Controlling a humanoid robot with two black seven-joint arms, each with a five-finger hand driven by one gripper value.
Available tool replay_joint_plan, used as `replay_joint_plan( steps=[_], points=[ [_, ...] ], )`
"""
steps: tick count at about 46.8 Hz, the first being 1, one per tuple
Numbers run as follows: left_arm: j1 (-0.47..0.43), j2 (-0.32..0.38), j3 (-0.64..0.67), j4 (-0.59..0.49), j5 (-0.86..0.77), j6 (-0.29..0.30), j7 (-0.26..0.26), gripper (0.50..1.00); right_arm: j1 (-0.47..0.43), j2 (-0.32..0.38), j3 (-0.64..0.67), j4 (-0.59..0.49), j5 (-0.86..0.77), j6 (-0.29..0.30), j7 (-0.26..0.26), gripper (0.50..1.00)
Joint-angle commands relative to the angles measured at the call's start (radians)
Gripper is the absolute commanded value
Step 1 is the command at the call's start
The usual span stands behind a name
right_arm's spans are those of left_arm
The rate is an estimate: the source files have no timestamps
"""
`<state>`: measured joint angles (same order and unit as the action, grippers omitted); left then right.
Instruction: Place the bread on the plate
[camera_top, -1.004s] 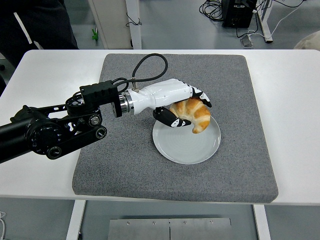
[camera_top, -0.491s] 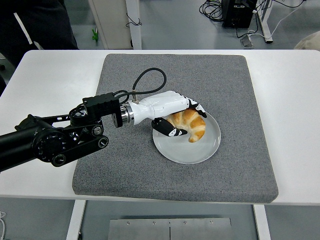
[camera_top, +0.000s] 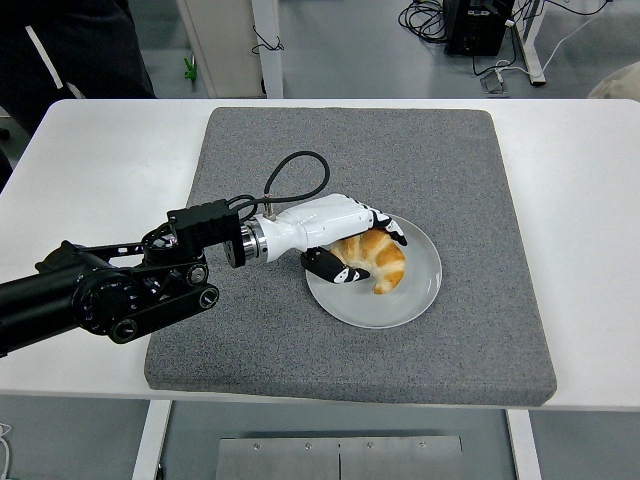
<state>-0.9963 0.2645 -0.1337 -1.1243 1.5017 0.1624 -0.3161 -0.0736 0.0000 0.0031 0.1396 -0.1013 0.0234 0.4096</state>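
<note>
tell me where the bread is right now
In the head view the bread is just above the white plate on the grey mat, left of the plate's centre, with the left hand wrapped around it.

A golden-brown croissant (camera_top: 378, 262) is held just over a plain white plate (camera_top: 415, 295), which is sitting on a speckled grey mat (camera_top: 450, 170); the left hand (camera_top: 345, 240) is showing white with black fingertips.

I've got the left arm (camera_top: 110, 295) reaching in from the left edge, black links low over the table, with a cable looping up behind the wrist (camera_top: 245, 240). The white left hand (camera_top: 345, 240) lies stretched out to the right, palm turned down. Its fingers (camera_top: 385, 225) curl over the top and the black-tipped thumb (camera_top: 332, 268) tucks in underneath, closed in a grip on the bread (camera_top: 378, 259).
</note>
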Motion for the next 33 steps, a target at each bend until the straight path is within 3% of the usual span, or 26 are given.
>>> replay_joint_plan(
  steps=[1, 13, 33],
  points=[
    [0.001, -0.008, 0.008, 0.005, 0.002, 0.000, 0.000, 0.711, 0.000, 0.000, 0.000, 0.000, 0.000, 0.001, 0.000, 1.000],
    [0.001, -0.022, 0.065, 0.031, 0.003, 0.077, 0.000, 0.716, 0.000, 0.000, 0.000, 0.000, 0.000, 0.000, 0.000, 1.000],
    [0.019, -0.033, 0.063, 0.037, -0.004, 0.080, 0.000, 0.745, 0.000, 0.000, 0.000, 0.000, 0.000, 0.000, 0.000, 1.000]
  ],
)
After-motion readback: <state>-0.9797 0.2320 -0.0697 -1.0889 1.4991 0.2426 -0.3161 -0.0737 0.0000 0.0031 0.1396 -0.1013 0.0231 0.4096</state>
